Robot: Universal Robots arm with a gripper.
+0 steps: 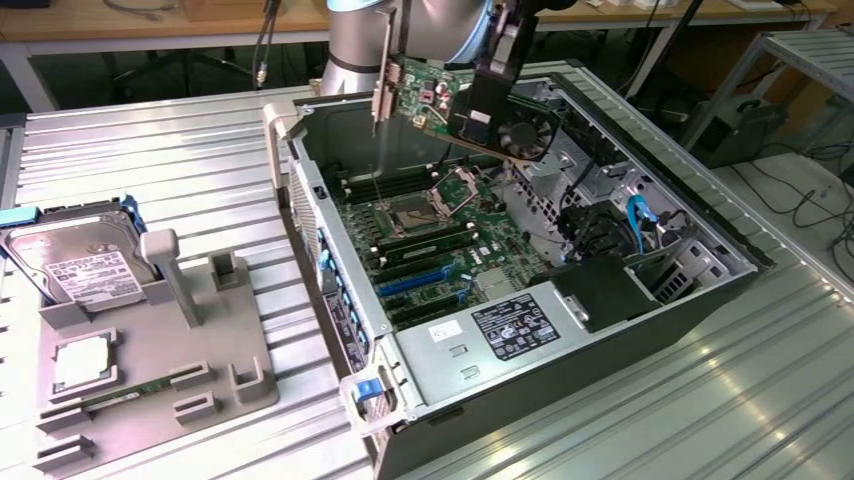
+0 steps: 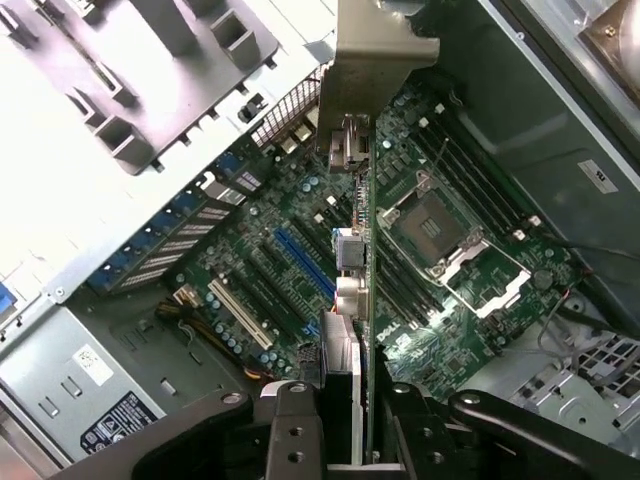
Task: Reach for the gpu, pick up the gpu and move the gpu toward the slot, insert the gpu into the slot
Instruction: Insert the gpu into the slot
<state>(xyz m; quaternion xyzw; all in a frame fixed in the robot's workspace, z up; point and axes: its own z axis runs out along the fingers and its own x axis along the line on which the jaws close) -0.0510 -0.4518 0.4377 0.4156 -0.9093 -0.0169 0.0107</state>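
The gpu (image 1: 470, 112) hangs tilted above the open computer case (image 1: 694, 290), its black fan shroud facing the exterior view's right and its silver bracket toward the left. My gripper (image 1: 505, 45) is shut on its upper edge. In the wrist view the gpu (image 2: 366, 250) is seen edge-on, a thin green board ending in the metal bracket (image 2: 378, 60), with my gripper (image 2: 350, 432) clamped on it. The card floats well above the motherboard, off to the side of the blue slot (image 2: 303, 262); the same blue slot (image 1: 411, 281) lies low in the case.
A grey fixture tray (image 1: 200, 385) at the exterior view's left holds a silver hard drive (image 1: 87, 268), a processor chip (image 1: 83, 362) and a memory stick (image 1: 130, 394). Inside the case are the open processor socket (image 1: 407, 215), the power supply (image 1: 514, 325) and cables (image 1: 638, 225).
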